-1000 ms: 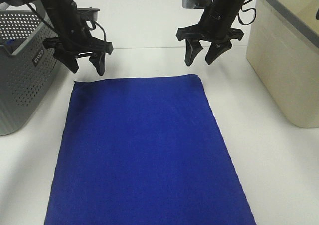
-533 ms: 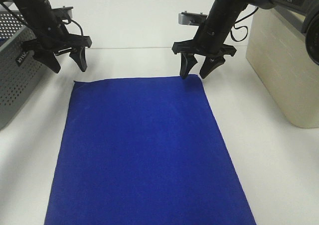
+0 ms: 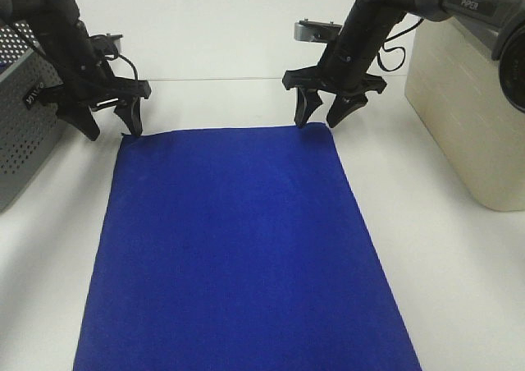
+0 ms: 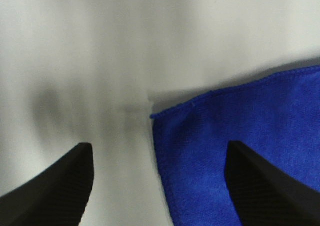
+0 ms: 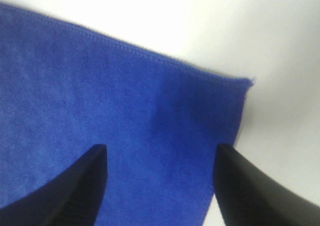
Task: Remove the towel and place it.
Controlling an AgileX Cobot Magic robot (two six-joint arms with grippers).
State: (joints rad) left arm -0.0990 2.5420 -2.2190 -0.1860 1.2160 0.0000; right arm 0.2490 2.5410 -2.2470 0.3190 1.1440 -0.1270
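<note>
Towel (image 3: 238, 248) lies flat on the white bench (image 3: 459, 264), between a grey basket (image 3: 16, 141) and a beige bin (image 3: 467, 125). We note the left tool (image 3: 112, 130) spread open, straddling the towel's far left corner. Right tool (image 3: 318, 121) is likewise open, low over the far right corner. Whether any fingertip touches the cloth, we cannot tell.

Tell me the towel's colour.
The towel is plain royal blue, clearest in the exterior high view.
</note>
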